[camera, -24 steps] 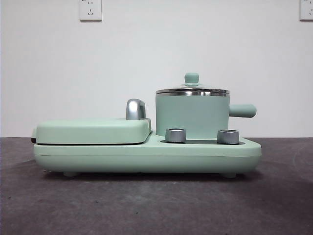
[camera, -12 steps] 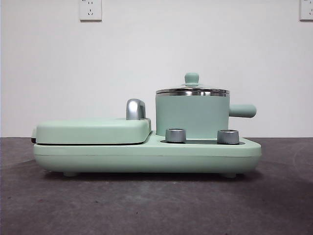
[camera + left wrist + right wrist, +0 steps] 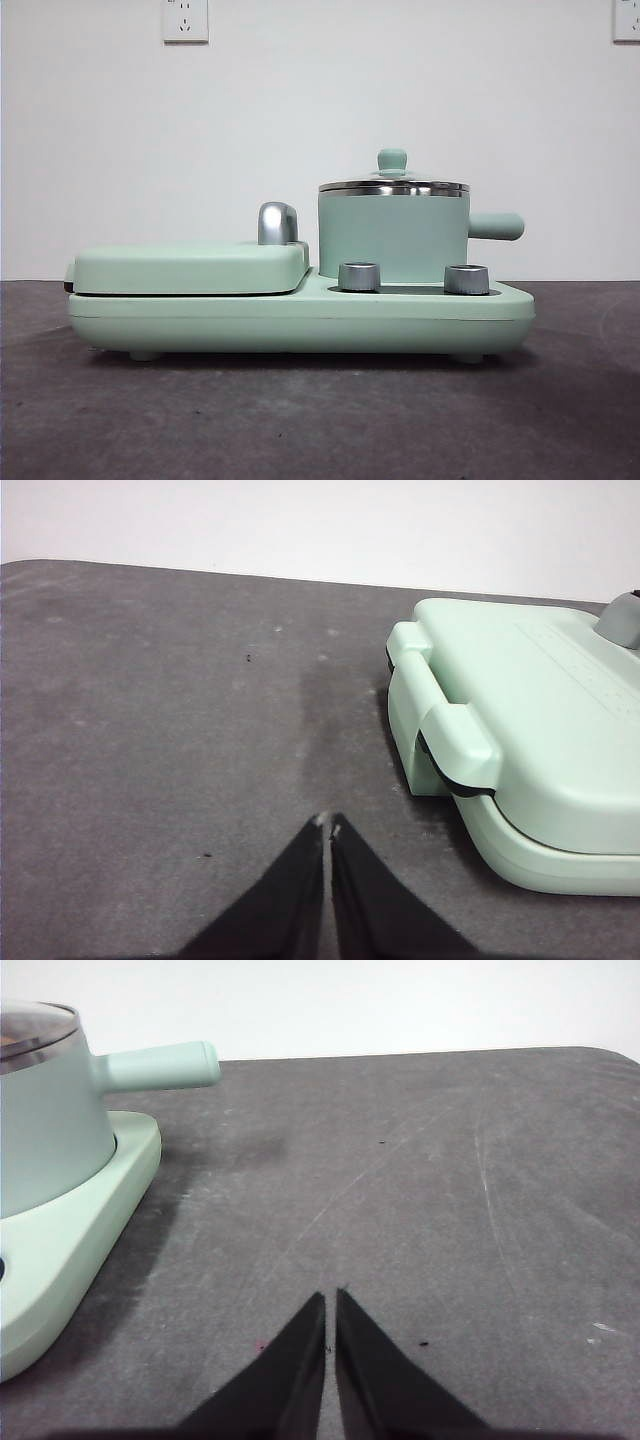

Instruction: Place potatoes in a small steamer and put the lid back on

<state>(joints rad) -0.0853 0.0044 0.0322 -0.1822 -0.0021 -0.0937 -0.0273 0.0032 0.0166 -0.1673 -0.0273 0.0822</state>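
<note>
You see the lid [image 3: 393,184] seated on the small steamer [image 3: 393,236]; left gripper [image 3: 327,826] and right gripper [image 3: 331,1300] hover over the table [image 3: 420,1190], jaws clenched, empty.

Matte black tapered jaws, tips seemingly scuffed pale.

1 steamer [image 3: 392,240], 1 lid [image 3: 393,185], 2 dials [image 3: 359,277], 2 wall sockets [image 3: 185,20].

The wall [image 3: 320,120] was plain white, with two outlets [image 3: 185,20] up high. The table [image 3: 320,420] was dark gray.
</note>
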